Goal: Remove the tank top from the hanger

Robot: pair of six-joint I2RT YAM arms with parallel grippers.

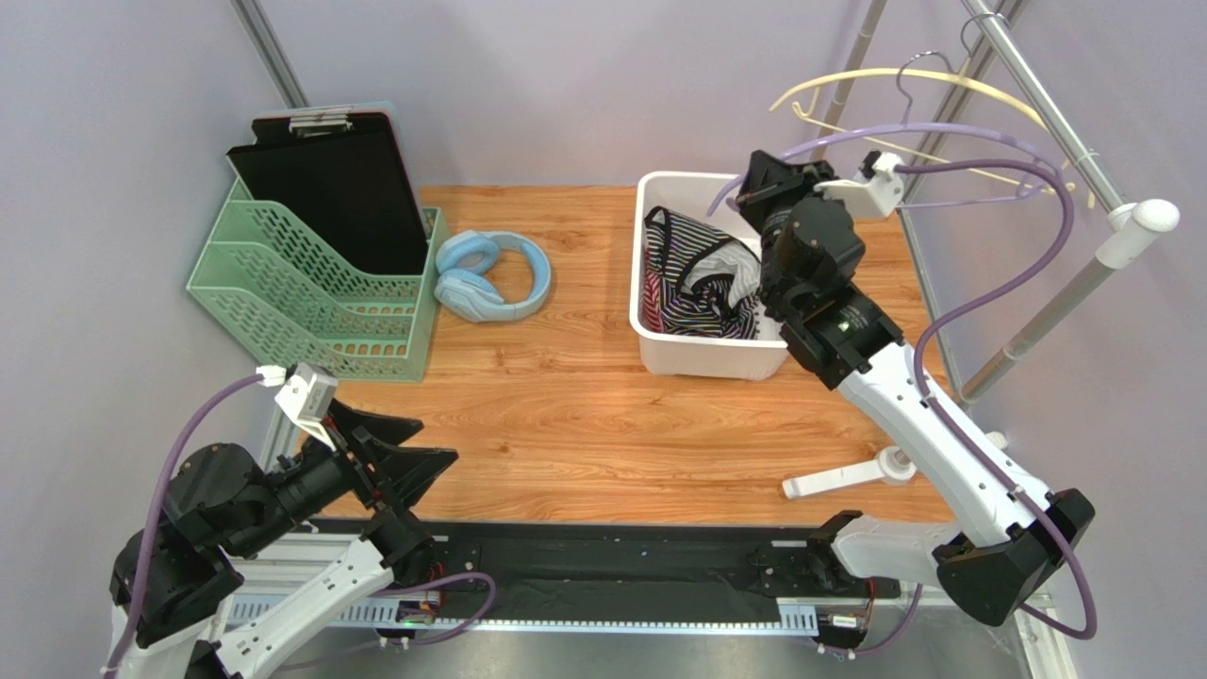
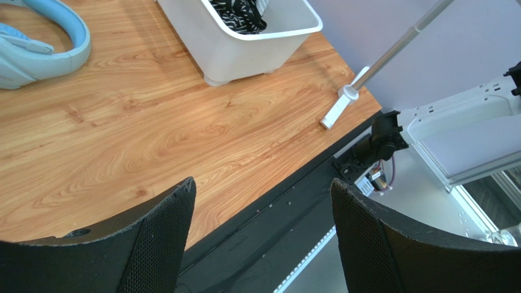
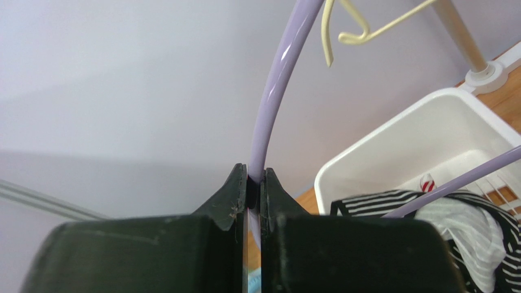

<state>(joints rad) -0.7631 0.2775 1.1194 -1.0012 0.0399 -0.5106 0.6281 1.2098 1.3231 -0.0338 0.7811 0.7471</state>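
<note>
My right hand [image 3: 255,185] is pinching the purple hanger [image 3: 276,85] by its thin rod, above the white bin [image 1: 704,357]. The striped tank top [image 1: 690,272] lies inside this bin. My left hand [image 2: 263,189] is spread wide over the near edge of the desk [image 2: 153,140].

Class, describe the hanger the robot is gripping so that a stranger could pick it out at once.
Find the white bin at the back right of the wooden table. Just above it, the right gripper is shut on a thin curved hanger. It is lilac, unlike the cream hanger nearby.
</note>
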